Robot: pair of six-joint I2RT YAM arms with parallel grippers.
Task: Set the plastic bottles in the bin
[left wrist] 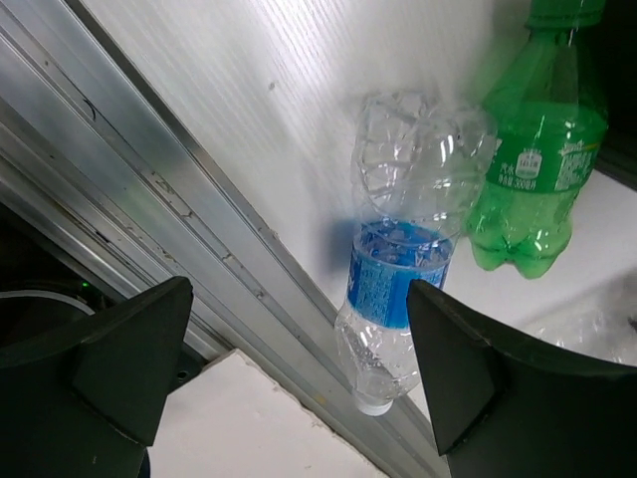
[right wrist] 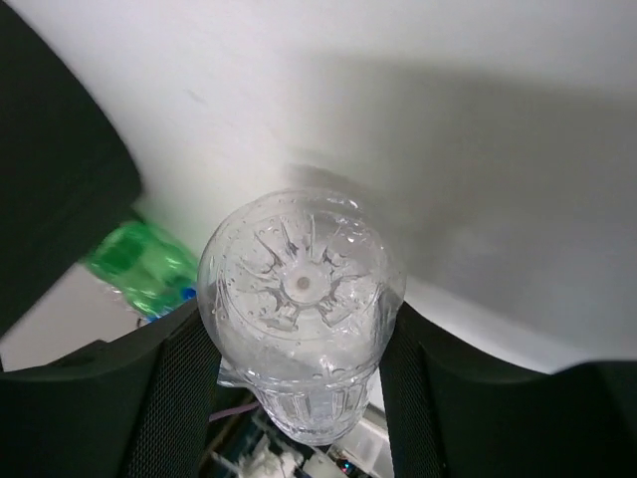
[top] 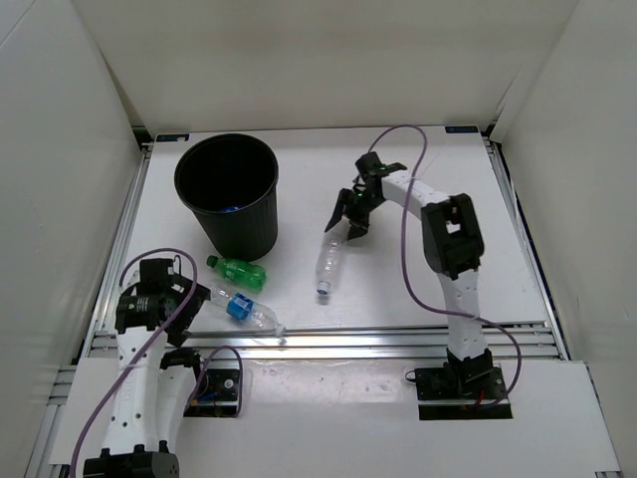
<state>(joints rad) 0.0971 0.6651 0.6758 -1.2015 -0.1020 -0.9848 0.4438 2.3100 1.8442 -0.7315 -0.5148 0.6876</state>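
The black bin (top: 227,194) stands at the back left, with something blue showing inside it. A green bottle (top: 237,270) and a clear bottle with a blue label (top: 242,310) lie in front of the bin; both also show in the left wrist view, the green one (left wrist: 532,169) and the blue-labelled one (left wrist: 398,279). My left gripper (top: 187,291) is open and empty, just left of the blue-labelled bottle, its jaws wide apart (left wrist: 299,289). My right gripper (top: 350,221) is shut on the base end of the plain clear bottle (top: 327,264), whose base (right wrist: 299,289) sits between the pads (right wrist: 174,398).
Aluminium rails (top: 398,339) run along the table's near edge, right beside the blue-labelled bottle's cap. White walls enclose the table on three sides. The green bottle also shows to the left in the right wrist view (right wrist: 139,264).
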